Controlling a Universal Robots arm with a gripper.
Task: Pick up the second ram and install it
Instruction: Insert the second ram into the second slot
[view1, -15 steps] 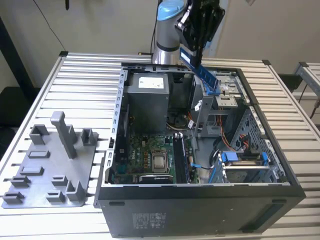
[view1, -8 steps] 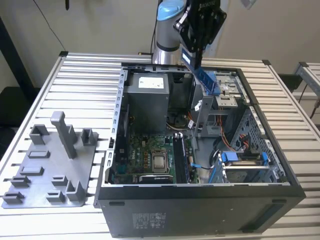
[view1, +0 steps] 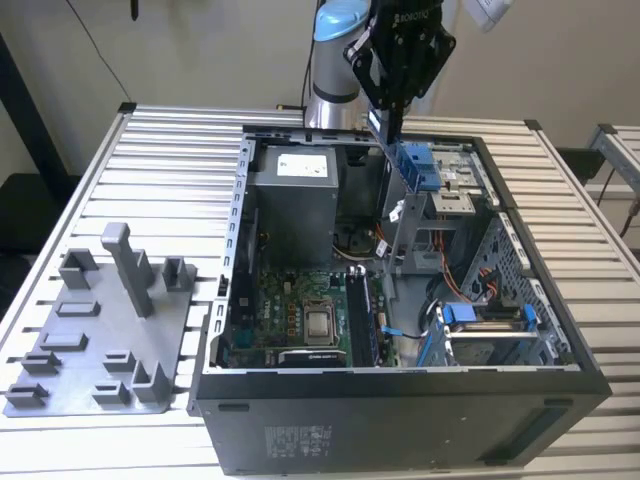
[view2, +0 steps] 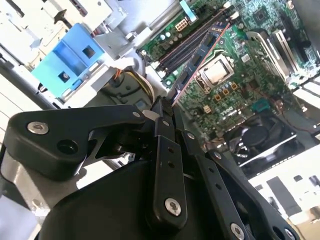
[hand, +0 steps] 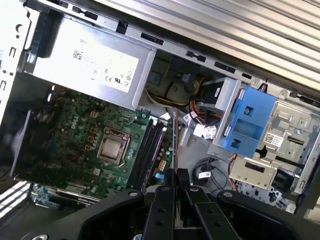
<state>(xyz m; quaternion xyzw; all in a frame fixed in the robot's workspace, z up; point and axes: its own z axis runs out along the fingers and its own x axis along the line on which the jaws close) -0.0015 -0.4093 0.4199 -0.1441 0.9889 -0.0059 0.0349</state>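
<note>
The gripper (view1: 386, 112) is hovering at the upper centre of the exterior view, above the open computer case (view1: 400, 385). Its fingers are clamping the second ram (hand: 173, 145) edge-on, probably so that its free edge is facing the memory slots (view1: 362, 312). The stick is projecting straight out from the fingertips and is not yet seated.

The arm (view1: 333, 70) stands upright at the far side of the scene in the exterior view. Its wrist is turned so that the black gripper (view1: 387, 120) hangs pointing straight down. In both wrist views the two fingers (hand: 163, 205) are drawn close together, side by side, with the linkage bars folded in behind them. Their tips pinch the thin edge of a memory stick (hand: 173, 142).
</note>
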